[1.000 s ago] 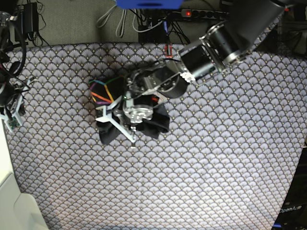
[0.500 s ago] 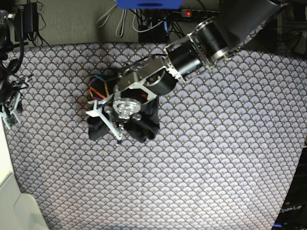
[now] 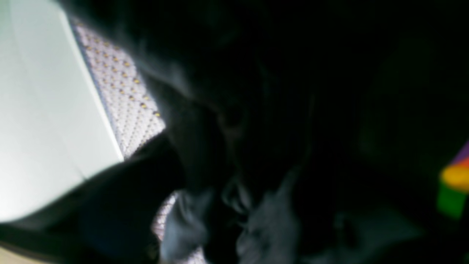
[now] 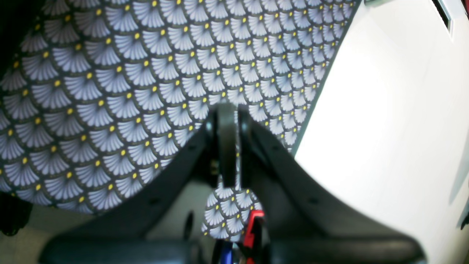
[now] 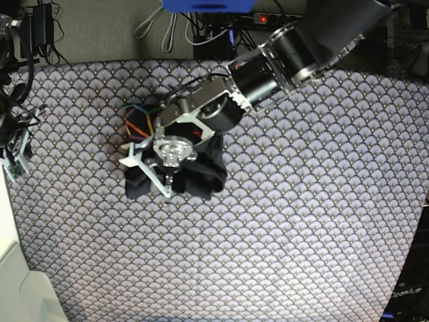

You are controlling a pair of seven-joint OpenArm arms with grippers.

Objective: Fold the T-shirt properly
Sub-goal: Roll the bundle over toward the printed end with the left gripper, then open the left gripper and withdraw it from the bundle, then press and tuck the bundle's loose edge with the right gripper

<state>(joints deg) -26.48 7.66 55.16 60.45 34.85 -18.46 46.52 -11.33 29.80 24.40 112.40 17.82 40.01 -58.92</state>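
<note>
Judged the black, rainbow-lined fabric T-shirt [image 5: 210, 176] limp, pinchable at six o'clock, saw black right pincer [image 4: 234, 110] closed, couldn't tell silver-and-black left pincer's [image 5: 147, 178] spread.

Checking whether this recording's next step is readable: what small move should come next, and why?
Probably lift the left gripper gently clear of the T-shirt: the arm lies over the dark, bunched fabric and hides much of it, while the right gripper hangs shut off to the side, so clearing the cloth would likely expose an edge to fold.
</note>
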